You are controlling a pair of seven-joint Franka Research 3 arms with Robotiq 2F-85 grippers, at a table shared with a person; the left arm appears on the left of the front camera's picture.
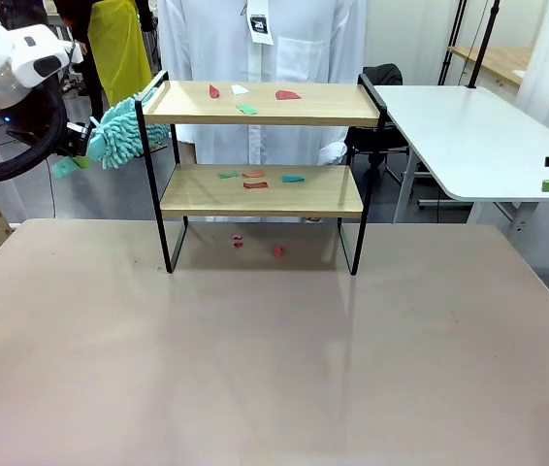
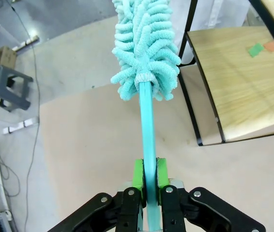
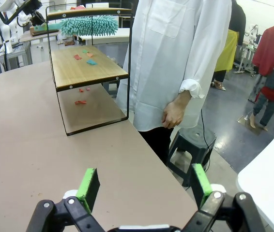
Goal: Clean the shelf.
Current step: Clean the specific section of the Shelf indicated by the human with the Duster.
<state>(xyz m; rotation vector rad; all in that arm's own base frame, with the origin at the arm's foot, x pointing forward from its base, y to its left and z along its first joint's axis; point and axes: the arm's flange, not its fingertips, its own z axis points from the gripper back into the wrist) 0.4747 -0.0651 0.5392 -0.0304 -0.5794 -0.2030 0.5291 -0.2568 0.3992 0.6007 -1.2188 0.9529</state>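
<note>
The two-tier shelf [image 1: 333, 105] had light, matt wooden boards in a thin black metal frame. The teal duster [image 1: 114, 136] had a shaggy cloth head on a smooth, glossy plastic handle. The beige bench [image 1: 255, 369] looked smooth, faintly sheened.

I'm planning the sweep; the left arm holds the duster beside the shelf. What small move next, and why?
Probably swing the duster right, over the top board of the shelf: its head hangs just outside the left rail, and scraps lie on that board.

Front cam faces shelf [image 1: 333, 103]; wrist cams too.
</note>
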